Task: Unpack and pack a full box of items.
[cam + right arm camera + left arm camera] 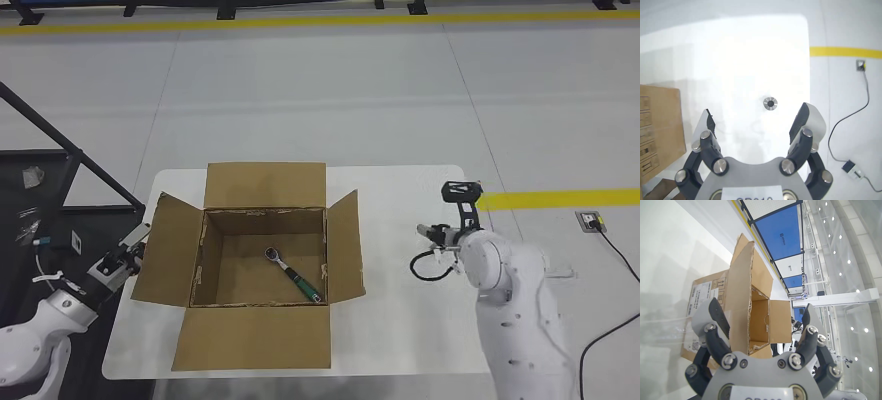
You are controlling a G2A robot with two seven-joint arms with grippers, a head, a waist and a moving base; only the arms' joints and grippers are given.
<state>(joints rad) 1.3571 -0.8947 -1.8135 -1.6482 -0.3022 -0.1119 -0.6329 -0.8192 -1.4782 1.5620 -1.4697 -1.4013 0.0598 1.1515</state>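
left end effector (762, 306): spread, empty | right end effector (755, 108): spread, empty

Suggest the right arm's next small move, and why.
Probably lower the open right tool onto the small round silver metal socket and close. The socket lies on the white table just ahead of that tool, which grips nothing. The green-handled ratchet wrench in the brown cardboard box looks farther off.
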